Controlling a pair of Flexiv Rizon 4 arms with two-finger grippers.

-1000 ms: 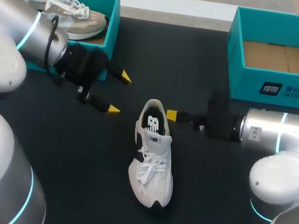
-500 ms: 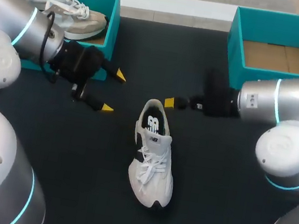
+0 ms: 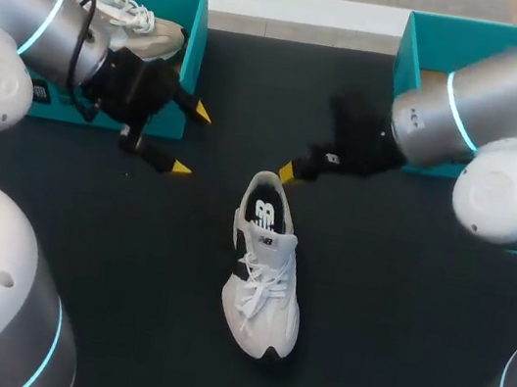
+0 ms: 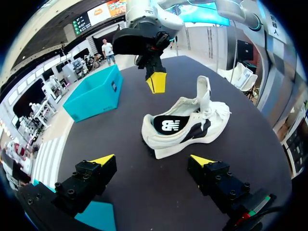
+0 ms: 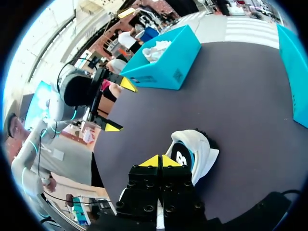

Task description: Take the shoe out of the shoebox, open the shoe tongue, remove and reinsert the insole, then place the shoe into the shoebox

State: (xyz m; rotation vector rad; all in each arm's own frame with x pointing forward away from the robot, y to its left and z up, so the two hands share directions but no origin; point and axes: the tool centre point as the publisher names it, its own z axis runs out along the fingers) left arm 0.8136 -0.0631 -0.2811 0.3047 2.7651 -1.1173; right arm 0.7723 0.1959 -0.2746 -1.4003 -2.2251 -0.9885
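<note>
Silver arms (image 3: 19, 24) (image 3: 493, 94), cyan rings; black left claw (image 3: 190, 140), right claw (image 3: 287, 171), yellow tips.

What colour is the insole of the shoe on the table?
The insole is black with white lettering; left wrist view.

Boxed shoe (image 3: 147, 26) half behind left arm (image 3: 20, 15), right shoebox (image 3: 444, 31) mostly covered

The shoe (image 3: 264, 279) lies alone mid-tabletop (image 3: 109, 258), with bare black surface at its 3, 6 and 9 o'clock, so a claw could come in from either side or past the toe. At its 12 o'clock my right claw (image 3: 287, 172), tips pressed together, hangs just beside the heel and crowds that approach. My left claw (image 3: 190, 141), fingers spread wide, sits at 10 o'clock, near the left shoebox (image 3: 196, 44) wall. The right shoebox (image 3: 405, 49) stands at 1 o'clock, well apart.
</note>
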